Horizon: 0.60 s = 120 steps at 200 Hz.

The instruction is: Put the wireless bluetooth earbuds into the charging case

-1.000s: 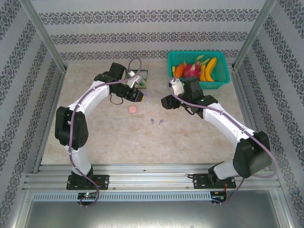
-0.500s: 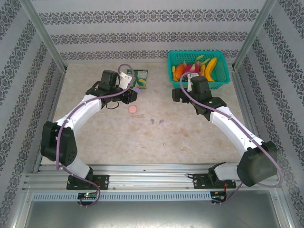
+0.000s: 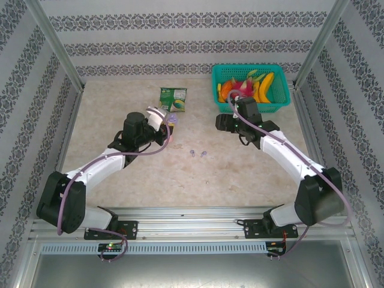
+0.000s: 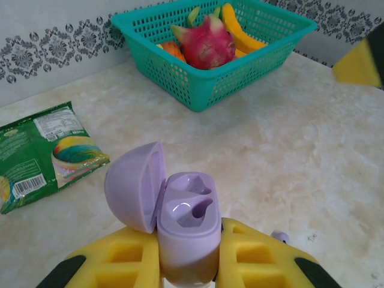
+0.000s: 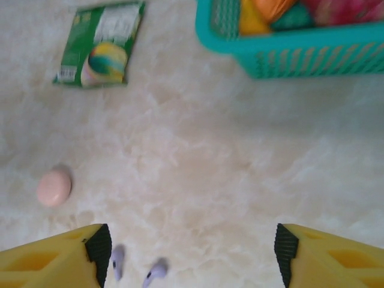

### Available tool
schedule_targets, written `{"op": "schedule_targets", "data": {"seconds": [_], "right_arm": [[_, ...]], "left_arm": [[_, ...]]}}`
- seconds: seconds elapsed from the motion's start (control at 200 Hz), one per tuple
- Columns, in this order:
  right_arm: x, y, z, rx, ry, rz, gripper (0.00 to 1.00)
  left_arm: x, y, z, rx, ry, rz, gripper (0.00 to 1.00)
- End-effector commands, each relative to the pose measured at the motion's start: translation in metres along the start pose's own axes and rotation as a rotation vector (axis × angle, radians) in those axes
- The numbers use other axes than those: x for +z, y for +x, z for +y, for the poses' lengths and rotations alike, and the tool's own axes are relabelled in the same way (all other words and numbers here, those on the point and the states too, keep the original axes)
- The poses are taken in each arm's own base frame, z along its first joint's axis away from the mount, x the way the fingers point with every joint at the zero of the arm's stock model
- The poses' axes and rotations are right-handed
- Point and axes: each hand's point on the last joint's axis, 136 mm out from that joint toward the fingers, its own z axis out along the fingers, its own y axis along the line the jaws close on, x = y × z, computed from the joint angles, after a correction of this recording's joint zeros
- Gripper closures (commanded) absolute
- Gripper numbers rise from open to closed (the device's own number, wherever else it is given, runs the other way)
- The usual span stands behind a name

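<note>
L end effector grips open lilac charging case. R end effector, spread wide, near two lilac earbuds on tabletop.

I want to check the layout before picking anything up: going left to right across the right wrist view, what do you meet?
pink round case → left lilac earbud → right lilac earbud → teal basket

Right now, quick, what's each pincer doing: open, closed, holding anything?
Left pincer: closed on the lilac charging case, whose lid is open.
Right pincer: open, holding nothing.
</note>
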Motion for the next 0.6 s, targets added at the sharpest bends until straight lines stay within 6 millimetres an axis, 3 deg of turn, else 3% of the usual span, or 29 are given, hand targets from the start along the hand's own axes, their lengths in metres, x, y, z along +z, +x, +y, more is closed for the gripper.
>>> {"op": "schedule_targets", "data": {"seconds": [0.0, 0.29, 0.595], "right_arm": [[0.014, 0.034, 0.018, 0.045, -0.046, 0.142, 0.3], [0.04, 0.077, 0.039, 0.027, -0.024, 0.267, 0.38], [0.064, 0.1, 0.065, -0.054, 0.026, 0.357, 0.41]], "left_arm": [[-0.009, -0.04, -0.01, 0.074, 0.021, -0.218, 1.0], [-0.02, -0.038, -0.037, 0.161, 0.146, -0.36, 1.0], [-0.028, -0.047, -0.025, 0.184, 0.055, -0.453, 1.0]]}}
